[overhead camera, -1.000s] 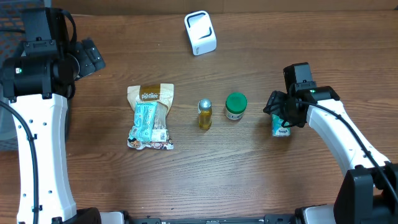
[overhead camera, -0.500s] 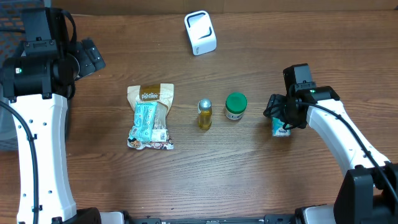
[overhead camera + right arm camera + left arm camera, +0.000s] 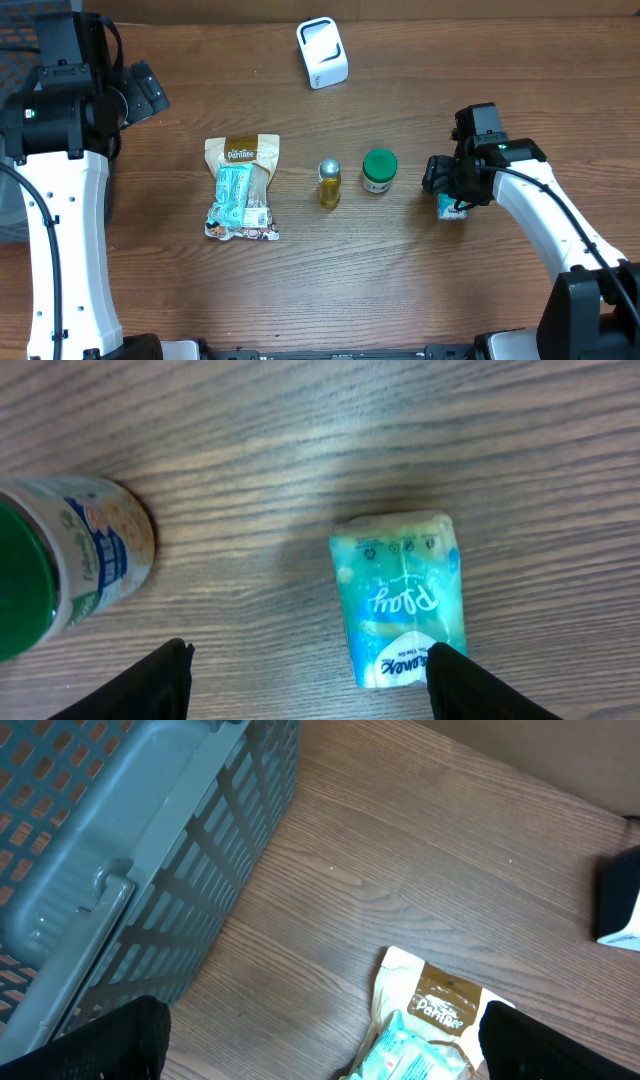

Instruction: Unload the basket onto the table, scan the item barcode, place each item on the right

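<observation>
Now your right gripper [image 3: 308, 652] hangs spread over the packet [image 3: 400, 600], having edged left in the last second, so you're only lining up the grasp. The packet lies right of the jar [image 3: 60, 575], well apart from the far scanner [image 3: 322, 52]. Your left gripper [image 3: 145, 92] waits spread.

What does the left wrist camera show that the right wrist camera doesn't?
Only the left wrist view: a gray slatted basket, the tan snack bag and a corner of the white scanner. Only the right wrist view: the teal packet and the green-lidded jar. Both: the wooden table.
</observation>
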Controlling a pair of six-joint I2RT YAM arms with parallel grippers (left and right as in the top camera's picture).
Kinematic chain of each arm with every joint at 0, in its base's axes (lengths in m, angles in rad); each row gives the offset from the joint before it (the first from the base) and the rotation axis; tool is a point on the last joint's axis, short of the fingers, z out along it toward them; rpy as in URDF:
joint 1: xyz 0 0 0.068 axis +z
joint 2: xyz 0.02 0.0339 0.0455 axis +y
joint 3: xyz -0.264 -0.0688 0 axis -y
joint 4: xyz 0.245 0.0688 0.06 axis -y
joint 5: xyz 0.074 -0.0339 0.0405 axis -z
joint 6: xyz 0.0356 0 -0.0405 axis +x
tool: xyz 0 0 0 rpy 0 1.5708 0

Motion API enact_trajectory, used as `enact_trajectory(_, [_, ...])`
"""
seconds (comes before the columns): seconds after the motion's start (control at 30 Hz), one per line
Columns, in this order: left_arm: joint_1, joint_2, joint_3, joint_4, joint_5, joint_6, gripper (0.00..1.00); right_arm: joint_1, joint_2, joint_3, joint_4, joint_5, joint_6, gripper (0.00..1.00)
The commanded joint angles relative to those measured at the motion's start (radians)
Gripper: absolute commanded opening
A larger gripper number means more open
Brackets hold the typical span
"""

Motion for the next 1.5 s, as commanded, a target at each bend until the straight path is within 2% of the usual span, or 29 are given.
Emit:
enact_trajectory(0.0, [0.001, 0.001, 0.001, 0.002, -0.017, -0.003, 1.0, -0.001, -0.017, -0.018, -0.003, -0.009, -0.018, 0.72])
enact_trajectory(0.07, [0.001, 0.001, 0.001, 0.002, -0.017, -0.003, 1.0, -0.001, -0.017, -0.018, 0.001, -0.009, -0.018, 0.77])
enact_trajectory(0.13, [0.001, 0.001, 0.001, 0.002, -0.017, -0.003, 0.99, -0.001, -0.017, -0.018, 0.023, -0.009, -0.014, 0.87])
enact_trajectory(0.17, [0.001, 0.001, 0.001, 0.002, -0.017, -0.003, 1.0, -0.001, -0.017, -0.018, 0.039, -0.01, -0.014, 0.99])
enact_trajectory(0.2, [0.001, 0.001, 0.001, 0.002, -0.017, -0.003, 0.99, -0.001, -0.017, -0.018, 0.049, -0.01, -0.014, 1.0])
enact_trajectory(1.47, [0.001, 0.001, 0.001, 0.002, -0.017, -0.003, 1.0, -0.001, -0.017, -0.018, 0.052, -0.009, 0.016, 0.96])
